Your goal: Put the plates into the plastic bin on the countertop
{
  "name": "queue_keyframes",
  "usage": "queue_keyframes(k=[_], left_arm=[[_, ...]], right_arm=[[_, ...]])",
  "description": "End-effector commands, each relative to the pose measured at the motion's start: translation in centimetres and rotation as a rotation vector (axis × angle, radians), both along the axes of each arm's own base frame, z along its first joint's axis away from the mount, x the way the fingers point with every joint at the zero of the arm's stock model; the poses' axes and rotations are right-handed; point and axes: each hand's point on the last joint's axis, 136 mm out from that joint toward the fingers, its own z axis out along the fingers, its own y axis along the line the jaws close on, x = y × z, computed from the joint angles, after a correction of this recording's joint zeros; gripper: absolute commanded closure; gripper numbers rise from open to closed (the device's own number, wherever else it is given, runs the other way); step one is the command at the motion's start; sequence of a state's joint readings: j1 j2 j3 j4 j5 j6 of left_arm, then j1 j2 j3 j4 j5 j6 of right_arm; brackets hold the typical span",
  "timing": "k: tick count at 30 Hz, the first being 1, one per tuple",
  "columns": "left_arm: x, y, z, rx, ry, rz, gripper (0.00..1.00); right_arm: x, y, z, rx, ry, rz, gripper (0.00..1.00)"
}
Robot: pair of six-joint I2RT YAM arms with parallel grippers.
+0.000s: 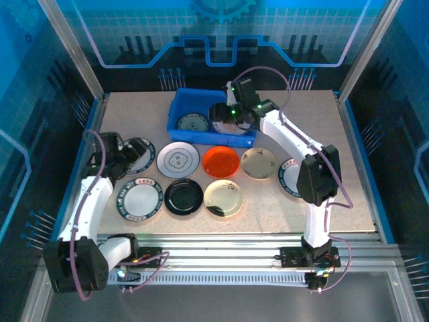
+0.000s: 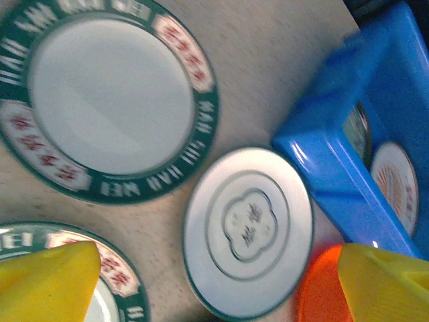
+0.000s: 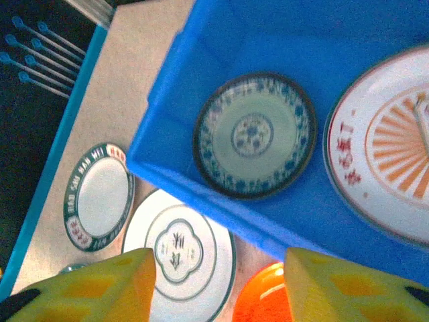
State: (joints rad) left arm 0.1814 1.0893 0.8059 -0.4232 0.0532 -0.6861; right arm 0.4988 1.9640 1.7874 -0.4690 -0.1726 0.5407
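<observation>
Beneath the open, empty right hand (image 3: 218, 261): plastic bin (image 3: 281, 33) holds teal-patterned plate (image 3: 255, 134) and orange-rayed plate (image 3: 382, 147). Beside and beyond the open left hand (image 2: 220, 258): eight plates (image 1: 220, 161) lie unbinned.

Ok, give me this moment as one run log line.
left fingers: open, empty | right fingers: open, empty, above bin | bin: blue-patterned plate, orange-striped plate | table: other plates

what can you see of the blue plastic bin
The plastic bin is a shallow rectangular tray of glossy bright blue plastic with a raised rim. It sits flat at the far middle of the countertop. Inside lie two plates: a teal-patterned plate on the left and a white plate with orange rays on the right. The right gripper hangs over it, jaws apart and empty.
</observation>
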Motion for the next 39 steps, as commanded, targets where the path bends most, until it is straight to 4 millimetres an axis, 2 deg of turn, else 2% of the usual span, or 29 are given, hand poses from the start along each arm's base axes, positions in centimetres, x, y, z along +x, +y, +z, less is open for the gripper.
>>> queue_keyframes(k=[1, 8, 14, 18, 22, 28, 39], left_arm=[[-0.6, 2.5, -1.0, -0.043, 0.0, 0.118, 0.13], [-1.4, 7.5, -3.4, -0.093, -0.022, 0.272, 0.24], [-1.0, 9.7, -5.0, -0.114, -0.009, 0.249, 0.29], [0.3, 10.0, -5.6, -0.108, 0.0, 0.165, 0.39], [0.9, 9.8, -6.4, -0.119, 0.005, 0.122, 0.38], [1.2, 9.5, -8.6, -0.161, 0.049, 0.106, 0.38], [1.2, 9.8, -10.2, -0.169, 0.077, 0.125, 0.45]], right_arm=[[-1.6, 1.3, 1.0, 0.048, -0.008, 0.067, 0.49], [-1.4, 0.7, 0.2, 0.043, 0.008, 0.067, 0.5], [-1.6, 0.3, 0.1, 0.068, 0.016, 0.056, 0.5], [-1.6, 0.4, -0.6, 0.09, 0.037, 0.057, 0.5], [-1.6, 0.6, -0.9, 0.106, 0.044, 0.063, 0.5], [-1.2, 0.7, -1.2, 0.112, 0.056, 0.062, 0.5], [-0.4, 0.7, -2.3, 0.115, 0.088, 0.061, 0.51]])
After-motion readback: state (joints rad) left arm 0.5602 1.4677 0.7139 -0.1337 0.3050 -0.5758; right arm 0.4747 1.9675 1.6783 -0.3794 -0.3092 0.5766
